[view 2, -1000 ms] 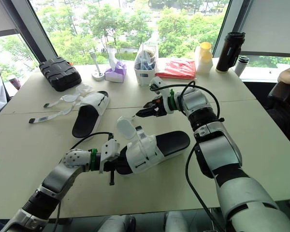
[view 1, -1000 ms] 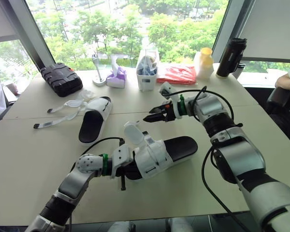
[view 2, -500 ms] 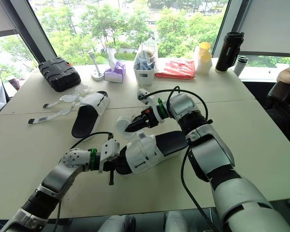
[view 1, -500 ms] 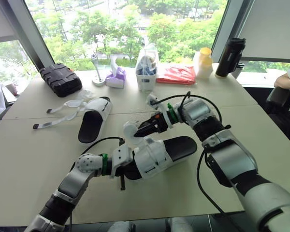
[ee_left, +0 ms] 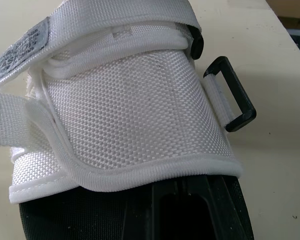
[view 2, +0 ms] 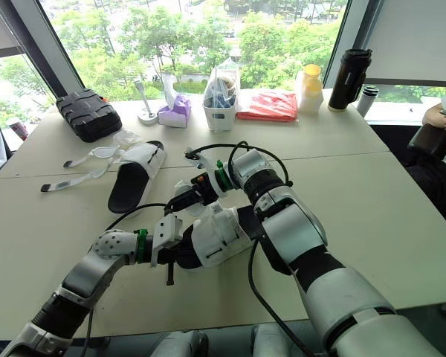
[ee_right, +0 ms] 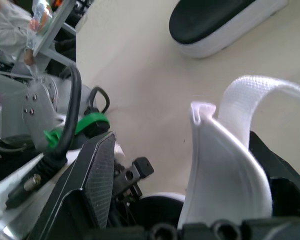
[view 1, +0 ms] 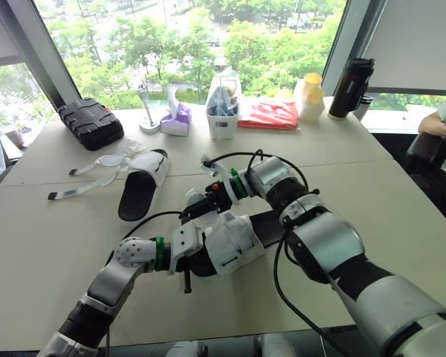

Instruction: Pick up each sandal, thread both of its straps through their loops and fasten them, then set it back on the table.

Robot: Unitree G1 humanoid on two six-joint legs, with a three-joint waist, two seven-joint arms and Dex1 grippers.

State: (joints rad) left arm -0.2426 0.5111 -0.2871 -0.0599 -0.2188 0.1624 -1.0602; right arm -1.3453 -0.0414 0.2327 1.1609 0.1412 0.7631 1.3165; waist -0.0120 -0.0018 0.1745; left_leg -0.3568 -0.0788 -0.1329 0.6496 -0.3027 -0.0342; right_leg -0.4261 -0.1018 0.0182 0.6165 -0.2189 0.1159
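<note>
The near sandal sits at the table's middle front, its toe end clamped in the left gripper. 1 white strap arches up off its upper, its tip by the part-open right gripper just above the left one. A black loop juts free from the upper's side. The second sandal lies well apart at the left, its 2 loose straps trailing on the table. Behind stand a black case and a black flask.
</note>
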